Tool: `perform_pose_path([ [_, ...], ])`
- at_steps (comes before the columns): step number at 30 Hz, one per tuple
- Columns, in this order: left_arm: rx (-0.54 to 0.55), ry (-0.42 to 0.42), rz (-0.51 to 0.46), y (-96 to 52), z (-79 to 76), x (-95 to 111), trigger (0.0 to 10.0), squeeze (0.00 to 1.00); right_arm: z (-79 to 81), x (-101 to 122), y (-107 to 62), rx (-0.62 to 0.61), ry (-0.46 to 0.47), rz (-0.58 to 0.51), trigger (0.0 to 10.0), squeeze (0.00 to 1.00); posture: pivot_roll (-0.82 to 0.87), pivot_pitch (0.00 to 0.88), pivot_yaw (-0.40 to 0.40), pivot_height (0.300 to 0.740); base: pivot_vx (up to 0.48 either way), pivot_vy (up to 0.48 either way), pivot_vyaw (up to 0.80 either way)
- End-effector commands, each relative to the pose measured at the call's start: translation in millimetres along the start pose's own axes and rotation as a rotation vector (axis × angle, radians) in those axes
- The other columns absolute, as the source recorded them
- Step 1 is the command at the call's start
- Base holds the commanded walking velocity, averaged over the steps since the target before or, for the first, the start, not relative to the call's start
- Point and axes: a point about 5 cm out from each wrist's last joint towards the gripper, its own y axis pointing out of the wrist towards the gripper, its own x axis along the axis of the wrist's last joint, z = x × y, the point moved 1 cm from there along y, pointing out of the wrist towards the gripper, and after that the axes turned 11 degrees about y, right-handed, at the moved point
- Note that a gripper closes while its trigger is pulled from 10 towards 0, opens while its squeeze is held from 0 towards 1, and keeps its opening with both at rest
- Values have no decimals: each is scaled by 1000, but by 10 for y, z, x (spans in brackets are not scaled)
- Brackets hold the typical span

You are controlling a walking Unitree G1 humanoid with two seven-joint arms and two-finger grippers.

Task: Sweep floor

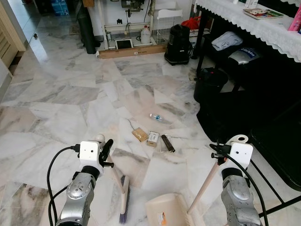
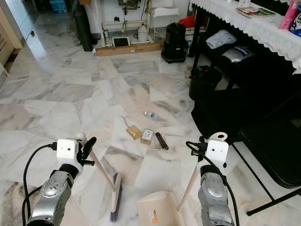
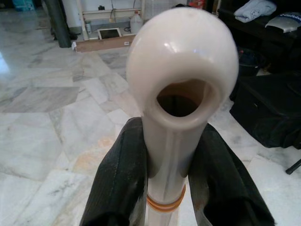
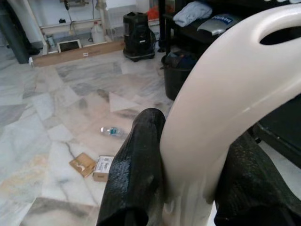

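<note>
Left gripper (image 3: 169,188) pinches the cream broom handle (image 3: 181,94) near its ball-shaped top; the broom head (image 1: 124,200) rests on the marble floor (image 1: 56,94) at 6 o'clock. Right gripper (image 4: 188,188) is clamped on the dustpan handle (image 4: 225,99); the dustpan (image 1: 164,212) sits just beside the broom head, at 5 o'clock.

Litter lies at centre: a small plastic bottle (image 1: 156,117), a tan card (image 1: 139,134), a small box (image 1: 153,138) and a dark flat object (image 1: 167,143), possibly a case. Obstructions: black bin (image 1: 210,84) and black table frame (image 1: 263,117) at 3 o'clock, black vacuum (image 1: 178,44) at 1 o'clock.
</note>
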Motion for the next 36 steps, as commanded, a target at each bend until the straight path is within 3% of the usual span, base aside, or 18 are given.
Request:
perform_pose_path([
  [1, 5, 16, -39, 51, 41, 106, 10000, 0, 30, 139, 38, 6, 3, -56, 10000, 0, -211, 50, -14, 740, 274, 0, 0],
  [36, 14, 14, -52, 49, 21, 120, 10000, 0, 126, 239, 85, 30, 20, -98, 10000, 0, -201, 1, -11, 740, 283, 0, 0],
])
